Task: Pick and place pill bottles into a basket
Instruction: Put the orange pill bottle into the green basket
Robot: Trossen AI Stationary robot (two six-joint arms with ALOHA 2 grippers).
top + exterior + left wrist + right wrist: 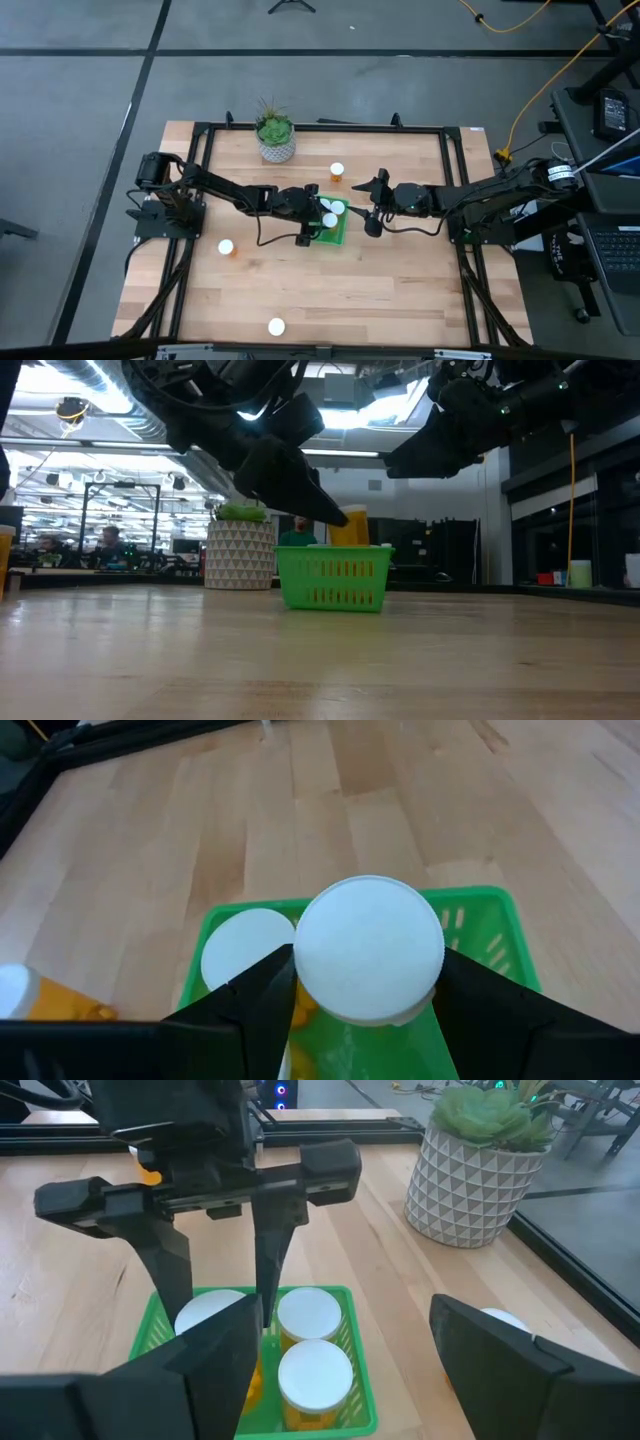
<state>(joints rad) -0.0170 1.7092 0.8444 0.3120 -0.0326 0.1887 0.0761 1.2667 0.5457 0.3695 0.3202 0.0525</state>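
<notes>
The green basket stands mid-table and also shows in the low view. My left gripper is over it, shut on an orange pill bottle with a white cap. Two more capped bottles stand upright in the basket. My right gripper is open and empty just right of the basket, its fingers wide apart. Loose bottles stand on the table at the far side, the left and the near edge. My left gripper pinches the bottle between its two fingers, on opposite sides just under the cap. The fingers come from above, slanting down from the table's left. The bottle is upright, cap up, its orange body showing above the basket's rim.
A white patterned pot with a green plant stands at the far edge, left of centre. A black frame runs round the table. Bare wood lies in front of the basket and to the right.
</notes>
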